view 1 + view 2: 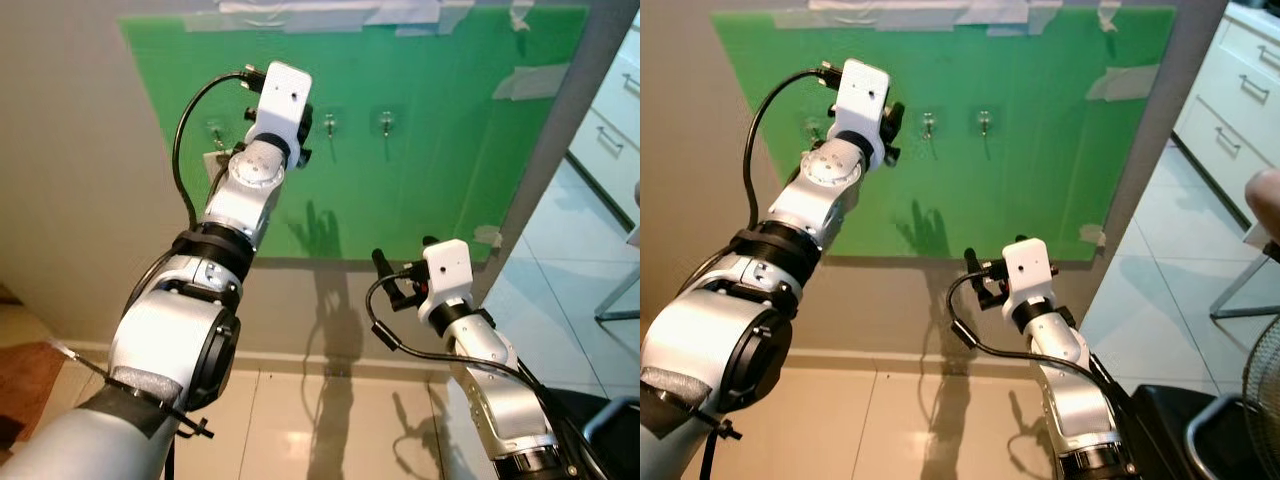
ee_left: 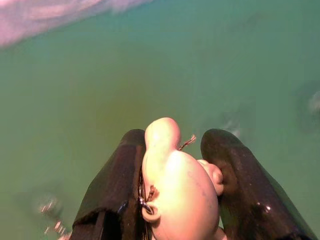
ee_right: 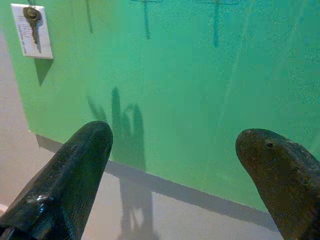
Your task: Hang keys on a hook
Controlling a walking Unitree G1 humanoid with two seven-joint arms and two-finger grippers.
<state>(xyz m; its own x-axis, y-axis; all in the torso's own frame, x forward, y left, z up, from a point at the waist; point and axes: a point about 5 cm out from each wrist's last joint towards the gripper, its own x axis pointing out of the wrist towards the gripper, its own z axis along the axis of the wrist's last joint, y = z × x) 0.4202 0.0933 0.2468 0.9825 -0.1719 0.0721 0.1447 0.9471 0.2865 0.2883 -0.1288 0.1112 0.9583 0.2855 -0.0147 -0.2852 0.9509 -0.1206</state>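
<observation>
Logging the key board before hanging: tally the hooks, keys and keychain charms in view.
Small metal hooks on green board: 3
Brass key on white tag: 1
Cream keychain figure, held by left gripper: 1
Total: 5

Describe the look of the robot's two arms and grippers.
Both the left arm and right arm are silver metal with black joint rings, white box-shaped wrist housings and looping black cables. The left gripper and right gripper each have two long, rounded black fingers.
</observation>
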